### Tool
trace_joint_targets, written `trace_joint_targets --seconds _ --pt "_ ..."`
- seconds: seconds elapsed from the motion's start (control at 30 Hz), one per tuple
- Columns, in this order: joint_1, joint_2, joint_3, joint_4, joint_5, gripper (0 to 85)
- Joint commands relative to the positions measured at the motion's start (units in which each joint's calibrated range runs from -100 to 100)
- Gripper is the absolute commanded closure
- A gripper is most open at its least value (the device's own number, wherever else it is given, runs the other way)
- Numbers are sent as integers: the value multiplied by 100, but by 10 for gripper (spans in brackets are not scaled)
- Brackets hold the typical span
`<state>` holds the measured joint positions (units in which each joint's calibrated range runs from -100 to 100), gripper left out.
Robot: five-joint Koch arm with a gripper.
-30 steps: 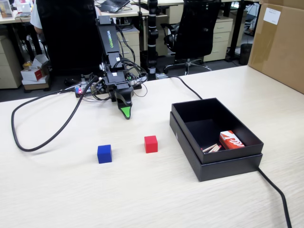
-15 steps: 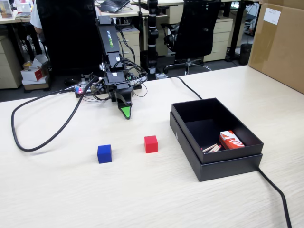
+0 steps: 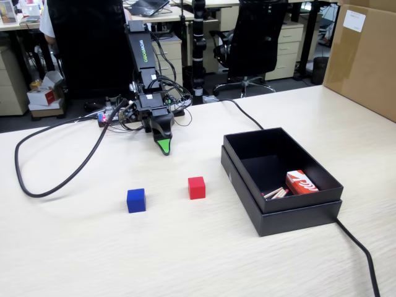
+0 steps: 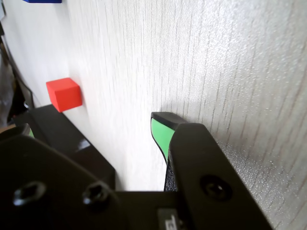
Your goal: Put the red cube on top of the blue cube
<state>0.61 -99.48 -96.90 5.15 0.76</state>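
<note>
The red cube (image 3: 197,187) sits on the pale wooden table, with the blue cube (image 3: 136,200) about a hand's width to its left in the fixed view. My gripper (image 3: 163,147) hangs low over the table behind both cubes, well short of them, and holds nothing. In the wrist view the red cube (image 4: 64,94) is at the left and a sliver of the blue cube (image 4: 42,1) shows at the top edge. One green-padded fingertip (image 4: 160,134) is at the right; a bit of green (image 4: 29,130) marks the other at the left. Bare table shows between them, so the gripper (image 4: 93,125) is open.
An open black box (image 3: 291,213) stands to the right of the red cube, with a red-and-white packet (image 3: 301,182) inside. A thick black cable (image 3: 37,185) loops over the table's left side and another (image 3: 362,250) runs off the front right. A cardboard box (image 3: 365,55) stands far right.
</note>
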Motion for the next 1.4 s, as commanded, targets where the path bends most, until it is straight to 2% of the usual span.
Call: trace_joint_targets --seconds 0.0,0.93,1.37 --pt "0 6 -47 -286 0 366" --pt "68 6 -2 -321 -24 376" --pt "0 6 1430 -2506 39 375"
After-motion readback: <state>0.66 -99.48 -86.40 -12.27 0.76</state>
